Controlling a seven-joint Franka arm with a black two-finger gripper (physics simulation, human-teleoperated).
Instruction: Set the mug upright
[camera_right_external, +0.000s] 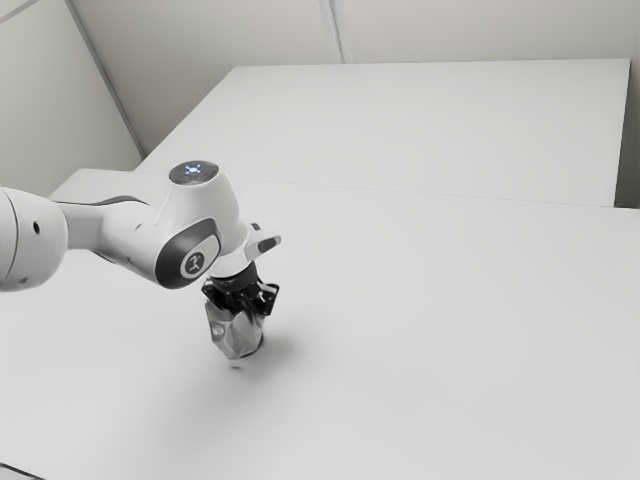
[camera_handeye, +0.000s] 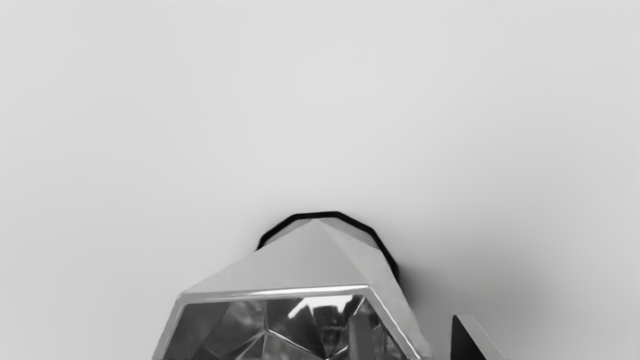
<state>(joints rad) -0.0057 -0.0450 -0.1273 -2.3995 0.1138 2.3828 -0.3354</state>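
In the exterior view the black gripper points down at the top of the faceted, shiny grey mug, its fingertips hidden there. The mug's mouth faces up toward the hand; whether its base rests flat on the table is hard to tell. The wrist view looks into the mouth of the mug, with its dark-edged base beyond the rim. Around one side wall stands the gripper, open: one finger is inside the mouth, the other outside with a gap to the wall.
A wide white table lies under the mug and extends toward the exterior view's right. Behind it is another white surface, with pale walls around. A dark cable shows at the near left corner of the exterior view.
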